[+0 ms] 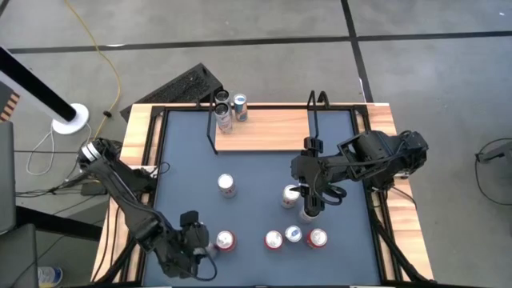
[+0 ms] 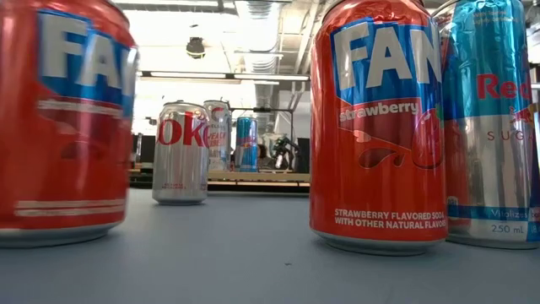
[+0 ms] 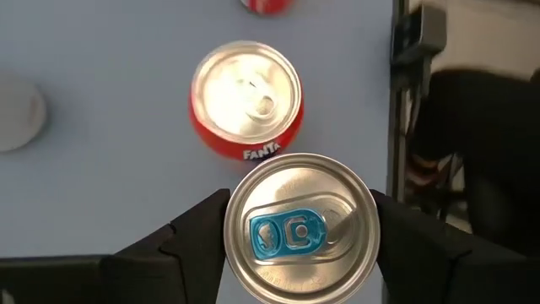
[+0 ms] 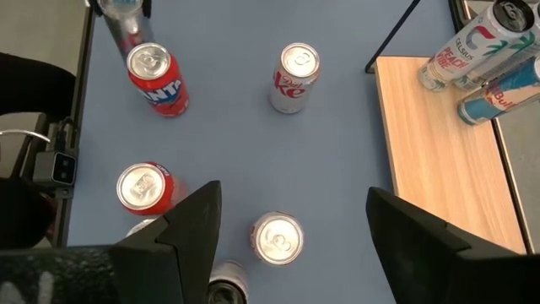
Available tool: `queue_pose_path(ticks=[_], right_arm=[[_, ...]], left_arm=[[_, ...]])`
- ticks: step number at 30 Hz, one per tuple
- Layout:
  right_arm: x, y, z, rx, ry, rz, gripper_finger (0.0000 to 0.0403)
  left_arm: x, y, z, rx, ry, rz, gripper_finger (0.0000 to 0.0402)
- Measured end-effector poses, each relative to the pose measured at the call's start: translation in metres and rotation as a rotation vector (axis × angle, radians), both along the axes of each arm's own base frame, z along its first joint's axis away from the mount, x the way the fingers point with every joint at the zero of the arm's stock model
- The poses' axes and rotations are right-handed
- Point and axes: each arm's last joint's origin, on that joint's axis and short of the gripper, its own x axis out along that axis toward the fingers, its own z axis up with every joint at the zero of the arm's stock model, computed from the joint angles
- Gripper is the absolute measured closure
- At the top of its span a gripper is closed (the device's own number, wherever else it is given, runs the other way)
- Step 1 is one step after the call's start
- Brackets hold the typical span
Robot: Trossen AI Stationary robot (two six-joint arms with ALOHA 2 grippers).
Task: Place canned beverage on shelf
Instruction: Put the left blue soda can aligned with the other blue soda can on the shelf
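Gripping a slim can [image 3: 299, 226] with a blue pull tab, the left gripper [image 3: 299, 232] is pressing its two dark fingers [image 3: 198, 232] against opposite sides of the can wall, just below the rim. This can is being held up over the near left of the blue table [image 1: 184, 160], touching or almost touching a red Fanta can [image 3: 245, 100] just beside it on the right.

The can is looking rigid and smooth, so it is likely to be slippery under the pads; if full it is going to be fairly heavy for its size, and the thin wall is likely to dent under a hard squeeze. Holding it across the upper body, as now, and keeping it upright is seeming the safest way to carry it.

The shelf [image 1: 264, 128], a light-wood board with black rod uprights, is lying at the far side of the table, well apart from the held can, with three cans [image 1: 228, 108] already standing at its left end. A Coke can [image 1: 226, 186] is standing between the held can and the shelf, so the lift is needing to clear it.

The right gripper [image 4: 291, 232] is hovering with its fingers spread and empty over a cluster of cans at the near right.
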Motion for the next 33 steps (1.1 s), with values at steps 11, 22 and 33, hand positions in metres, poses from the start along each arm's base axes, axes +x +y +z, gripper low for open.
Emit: queue_pose_path(ticks=[11,22,33], right_arm=[[-0.001,0.000,-0.001,-0.015,0.014,0.015,0.0127],[-0.002,-0.001,-0.002,-0.022,0.032,0.015,0.0127],[-0.001,-0.008,-0.001,-0.155,0.014,-0.006,0.0127]], left_arm=[[-0.015,0.036,0.039,-0.034,-0.070,0.026,0.0167],[-0.004,0.112,0.088,0.118,-0.177,0.031,0.0168],[0.013,0.199,0.139,0.339,-0.272,0.027,0.0168]])
